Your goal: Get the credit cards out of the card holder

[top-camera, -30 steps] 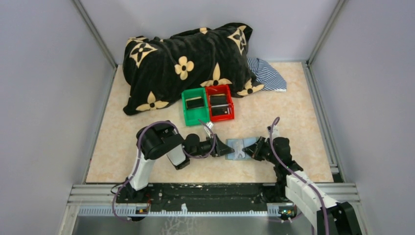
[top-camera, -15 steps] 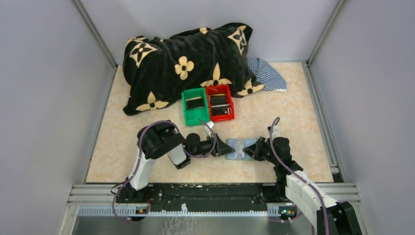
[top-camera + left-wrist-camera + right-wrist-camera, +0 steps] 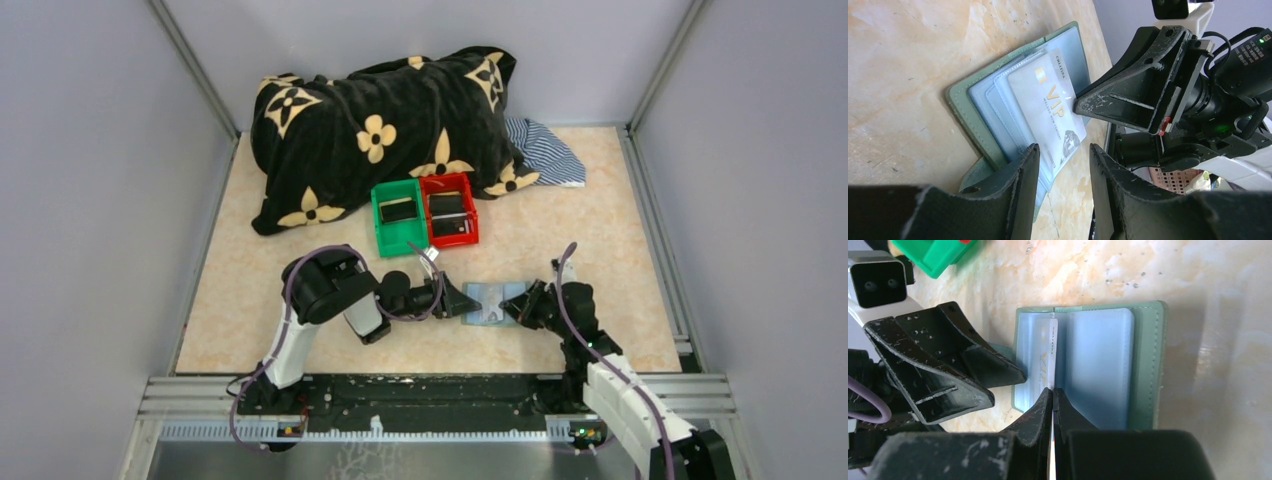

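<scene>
The card holder (image 3: 492,302) is lying open and flat on the worktop (image 3: 600,220), near the front, between the two arms. Its blue-grey inside is facing up.

The right end effector (image 3: 1052,392) is sitting at 3 o'clock from the holder. Its fingers are pressed together and are pinching the edge of a pale credit card (image 3: 1048,105) with gold letters. Most of that card is lying over the holder's pockets, so it is not out yet. I cannot tell how much of it is tucked inside a slot.

The left end effector (image 3: 1062,150) is sitting at 9 o'clock from the holder. Its fingers are spread apart and are not pinching anything. They are hanging right over the holder's near edge, and one may be pressing it down, but I cannot tell for sure.

At 11 o'clock from the holder, a green bin (image 3: 378,215) and a red bin (image 3: 472,215) are standing side by side and touching. Dark credit cards (image 3: 447,205) are lying in both bins, so I think some of the job is done.

What is left, I think, is sliding the pale card free and putting it down. The other pockets are looking flat and plain. I cannot tell if more cards are hiding inside them.
</scene>
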You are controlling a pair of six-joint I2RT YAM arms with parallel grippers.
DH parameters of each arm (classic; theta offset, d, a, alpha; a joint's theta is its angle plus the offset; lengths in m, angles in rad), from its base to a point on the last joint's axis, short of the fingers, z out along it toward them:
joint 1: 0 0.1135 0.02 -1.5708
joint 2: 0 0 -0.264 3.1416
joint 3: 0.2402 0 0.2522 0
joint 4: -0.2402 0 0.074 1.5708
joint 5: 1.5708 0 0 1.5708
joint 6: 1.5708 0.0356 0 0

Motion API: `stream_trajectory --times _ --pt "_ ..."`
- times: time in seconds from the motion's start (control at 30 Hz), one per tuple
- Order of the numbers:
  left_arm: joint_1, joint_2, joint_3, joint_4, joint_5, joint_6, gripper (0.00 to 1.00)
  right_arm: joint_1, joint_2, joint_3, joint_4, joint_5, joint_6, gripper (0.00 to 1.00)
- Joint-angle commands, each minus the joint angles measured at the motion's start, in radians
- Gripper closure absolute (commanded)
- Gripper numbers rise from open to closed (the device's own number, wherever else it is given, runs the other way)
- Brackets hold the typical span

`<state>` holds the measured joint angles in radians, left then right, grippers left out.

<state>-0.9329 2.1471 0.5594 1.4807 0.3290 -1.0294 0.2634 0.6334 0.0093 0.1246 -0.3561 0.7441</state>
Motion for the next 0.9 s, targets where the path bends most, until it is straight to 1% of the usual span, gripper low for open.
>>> stream_trajectory --times 0.0,0.17,0.27,0.33,0.43,0.7,0.8,0.87 --pt "0.01 0.034 0.002 0.006 0.007 -0.002 0.52 -0.006 -0.073 0.049 -0.122 0.106 -0.014 1.0" --pt "0.014 0.049 0.002 0.032 0.012 -0.021 0.52 -0.011 -0.125 0.065 -0.223 0.174 0.006 1.0" --pt "0.016 0.051 0.002 0.034 0.014 -0.022 0.52 -0.013 -0.171 0.066 -0.256 0.192 0.022 1.0" --pt "0.016 0.051 0.0 0.042 0.016 -0.024 0.52 -0.014 -0.196 0.065 -0.254 0.186 0.014 1.0" --pt "0.018 0.04 0.003 0.048 0.025 -0.026 0.53 -0.013 -0.188 0.074 -0.261 0.172 0.003 1.0" --pt "0.012 -0.06 0.054 0.001 0.077 -0.006 0.52 -0.013 -0.152 0.059 -0.218 0.131 -0.003 1.0" --pt "-0.004 -0.012 0.101 0.074 0.099 -0.048 0.52 -0.013 -0.125 0.044 -0.184 0.118 0.003 1.0" --pt "-0.006 0.017 0.125 0.07 0.107 -0.066 0.53 -0.013 -0.12 0.044 -0.183 0.113 0.003 1.0"
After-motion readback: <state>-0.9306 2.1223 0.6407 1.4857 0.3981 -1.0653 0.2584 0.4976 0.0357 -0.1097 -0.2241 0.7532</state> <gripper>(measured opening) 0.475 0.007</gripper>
